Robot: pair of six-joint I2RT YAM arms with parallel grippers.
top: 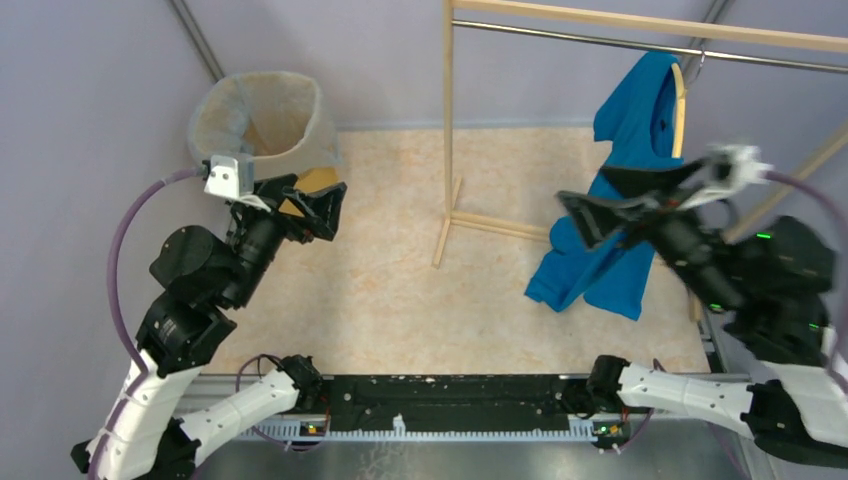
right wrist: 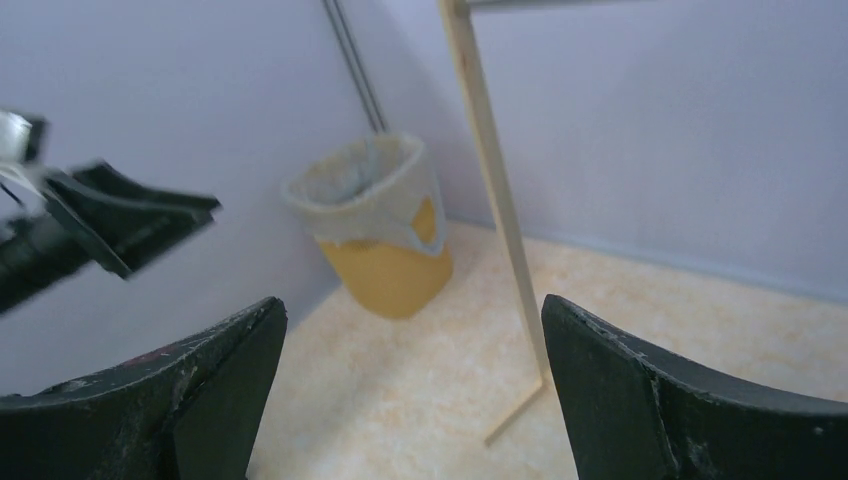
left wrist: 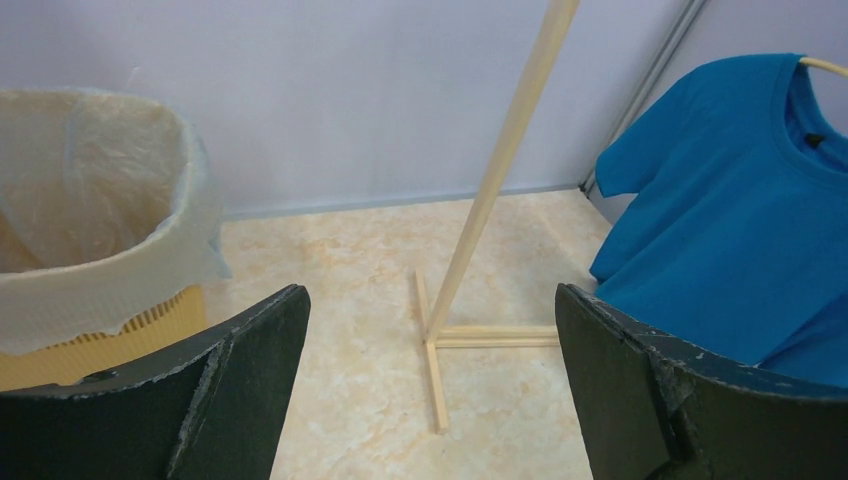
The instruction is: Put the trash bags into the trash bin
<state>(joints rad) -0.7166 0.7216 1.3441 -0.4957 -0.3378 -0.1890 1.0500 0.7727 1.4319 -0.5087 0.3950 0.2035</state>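
The trash bin (top: 321,181) is a yellow-orange basket standing at the far left corner by the wall. A pale translucent trash bag (top: 300,130) lines it, with its top folded over the rim and down the outside. Both show in the left wrist view, bag (left wrist: 95,200) and bin (left wrist: 150,322), and in the right wrist view, bag (right wrist: 365,195) and bin (right wrist: 395,275). My left gripper (top: 325,212) is open and empty just in front of the bin, not touching it (left wrist: 428,330). My right gripper (top: 580,218) is open and empty at the right, by the shirt (right wrist: 412,320).
A wooden clothes rack (top: 447,130) stands mid-floor with its foot (left wrist: 437,345) on the beige floor. A bright blue shirt (top: 625,190) hangs on a hanger from its rail at the right. Grey walls close the back and sides. The left gripper shows in the right wrist view (right wrist: 120,225).
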